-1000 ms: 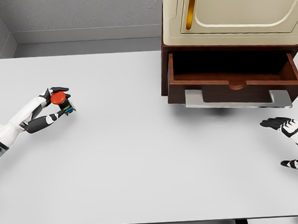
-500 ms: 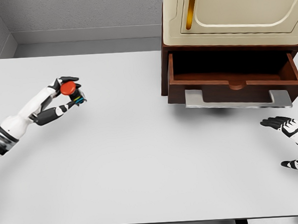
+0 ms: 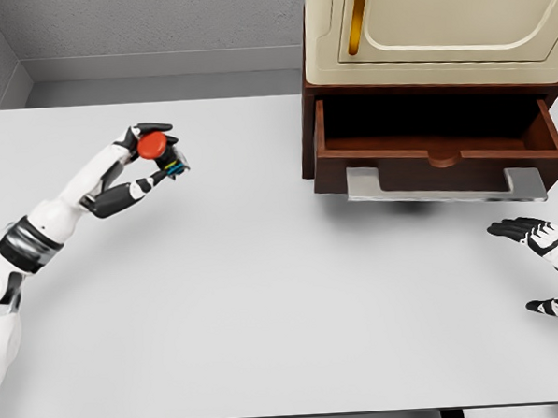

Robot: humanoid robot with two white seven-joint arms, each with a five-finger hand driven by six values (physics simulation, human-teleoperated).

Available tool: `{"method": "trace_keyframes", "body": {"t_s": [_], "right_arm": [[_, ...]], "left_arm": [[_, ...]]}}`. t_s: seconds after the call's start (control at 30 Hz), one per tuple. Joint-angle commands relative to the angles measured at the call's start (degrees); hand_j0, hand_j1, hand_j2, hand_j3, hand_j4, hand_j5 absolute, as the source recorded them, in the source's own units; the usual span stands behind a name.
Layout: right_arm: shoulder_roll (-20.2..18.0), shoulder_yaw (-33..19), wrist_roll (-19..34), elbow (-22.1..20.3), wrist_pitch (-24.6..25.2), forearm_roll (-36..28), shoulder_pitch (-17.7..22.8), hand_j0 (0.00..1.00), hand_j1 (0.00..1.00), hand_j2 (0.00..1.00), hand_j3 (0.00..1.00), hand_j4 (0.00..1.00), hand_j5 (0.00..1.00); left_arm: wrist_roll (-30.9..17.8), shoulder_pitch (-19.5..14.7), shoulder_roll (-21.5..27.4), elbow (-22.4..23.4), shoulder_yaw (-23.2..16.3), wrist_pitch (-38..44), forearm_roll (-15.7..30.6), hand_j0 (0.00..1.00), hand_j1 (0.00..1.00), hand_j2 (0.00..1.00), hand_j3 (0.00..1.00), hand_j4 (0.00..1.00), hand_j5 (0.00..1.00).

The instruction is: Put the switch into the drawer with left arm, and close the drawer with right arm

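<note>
Left hand (image 3: 153, 158) pinches switch (image 3: 157, 150) between fingertips, red cap up, raised above worktop (image 3: 265, 294) at far left. Switch well apart from drawer (image 3: 440, 149). Drawer stands open at far right under cream cabinet (image 3: 438, 27), interior dark, apparently empty. Right hand (image 3: 544, 265) hovers near right edge, fingers spread, holding nothing, just short of drawer handle (image 3: 443, 186). Progress judgement: pickup done; carry to drawer, release, and closing push remain.
</note>
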Motion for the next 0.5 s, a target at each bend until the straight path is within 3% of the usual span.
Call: {"method": "trace_keyframes", "body": {"t_s": [0.0, 0.47], "right_arm": [[-0.1, 0.0, 0.0, 0.0, 0.0, -0.4, 0.0, 1.00, 1.00, 1.00, 1.00, 1.00, 1.00], [-0.1, -0.1, 0.0, 0.0, 0.0, -0.4, 0.0, 1.00, 1.00, 1.00, 1.00, 1.00, 1.00]], "left_arm": [[0.1, -0.1, -1.1, -0.2, -0.5, 0.2, 0.5, 0.46, 0.46, 0.46, 0.46, 0.46, 0.46], [0.1, -3.4, -5.9, -0.7, -2.1, 0.2, 0.2, 0.45, 0.45, 0.45, 0.45, 0.45, 0.45]]}}
